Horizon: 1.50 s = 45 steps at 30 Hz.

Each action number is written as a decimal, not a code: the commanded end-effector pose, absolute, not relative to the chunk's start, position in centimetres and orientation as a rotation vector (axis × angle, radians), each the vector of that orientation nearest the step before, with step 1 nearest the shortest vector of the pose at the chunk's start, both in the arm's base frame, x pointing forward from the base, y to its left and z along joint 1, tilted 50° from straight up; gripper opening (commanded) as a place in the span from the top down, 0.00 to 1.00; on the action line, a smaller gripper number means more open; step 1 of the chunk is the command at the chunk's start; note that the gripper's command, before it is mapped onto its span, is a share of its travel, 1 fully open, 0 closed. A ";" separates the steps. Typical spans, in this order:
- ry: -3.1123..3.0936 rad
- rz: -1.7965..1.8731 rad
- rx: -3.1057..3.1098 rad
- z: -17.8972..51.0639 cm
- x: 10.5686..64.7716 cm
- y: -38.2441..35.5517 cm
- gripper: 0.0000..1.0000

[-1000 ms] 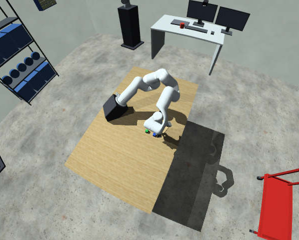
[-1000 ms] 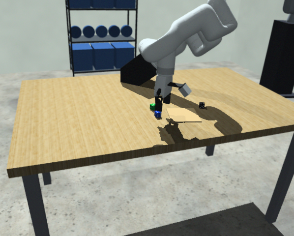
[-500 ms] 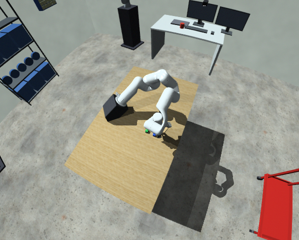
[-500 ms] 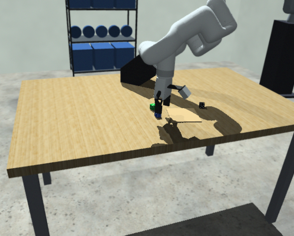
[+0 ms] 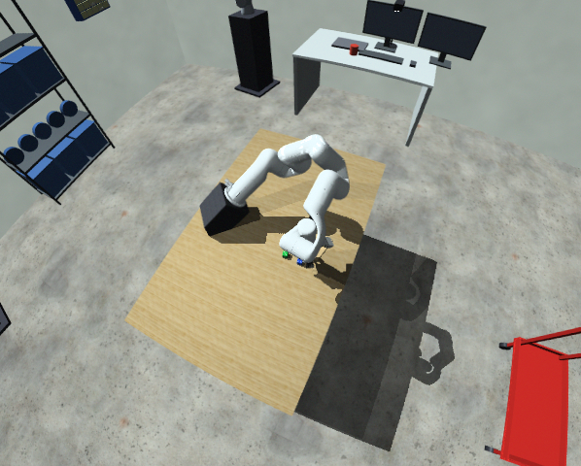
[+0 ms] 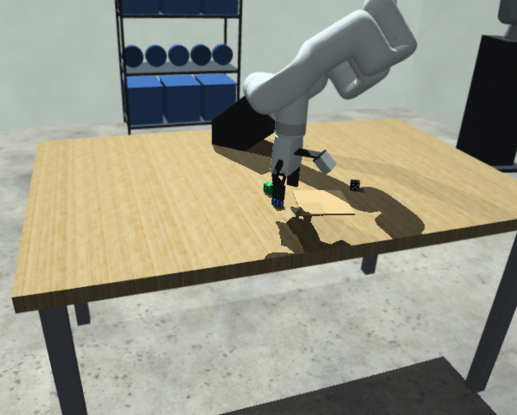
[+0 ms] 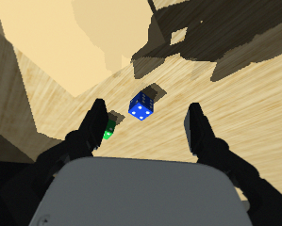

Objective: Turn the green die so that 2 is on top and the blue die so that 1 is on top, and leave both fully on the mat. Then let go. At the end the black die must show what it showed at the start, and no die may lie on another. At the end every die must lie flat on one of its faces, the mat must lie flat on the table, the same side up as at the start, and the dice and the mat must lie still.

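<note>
The blue die (image 7: 141,106) lies on the wooden table between and just beyond my open fingers; it also shows in the exterior view (image 6: 277,203) and the top view (image 5: 299,261). The green die (image 7: 108,130) sits beside my left finger, partly hidden by it; it shows behind the fingers in the exterior view (image 6: 267,188). My gripper (image 7: 146,110) (image 6: 282,188) is open and empty, low over the blue die. The tan mat (image 6: 323,201) lies flat to the right of both dice. The black die (image 6: 354,184) sits on the table beyond the mat.
The arm's black base box (image 6: 240,127) stands at the back of the table. The table's front edge (image 6: 267,268) is some way from the dice. A shelf rack (image 6: 181,62) stands behind the table.
</note>
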<state>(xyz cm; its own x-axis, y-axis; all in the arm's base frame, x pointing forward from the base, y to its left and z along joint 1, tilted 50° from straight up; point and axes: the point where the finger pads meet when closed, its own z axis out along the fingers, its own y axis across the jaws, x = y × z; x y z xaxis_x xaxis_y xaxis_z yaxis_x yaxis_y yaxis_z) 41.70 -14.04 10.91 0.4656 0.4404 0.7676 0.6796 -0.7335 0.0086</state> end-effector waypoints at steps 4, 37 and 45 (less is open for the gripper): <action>-0.954 -1.139 -2.421 11.0 41.7 -14.1 0.00; -0.954 -1.139 -2.421 6.9 35.2 -12.0 0.00; -0.954 -1.139 -2.421 6.9 35.2 -12.0 0.00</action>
<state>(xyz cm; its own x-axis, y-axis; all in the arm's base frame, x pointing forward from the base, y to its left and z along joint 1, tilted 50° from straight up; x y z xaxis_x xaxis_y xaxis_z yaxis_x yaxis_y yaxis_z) 35.21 -11.93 6.89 0.4651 0.4409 0.7677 0.6797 -0.7334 0.0093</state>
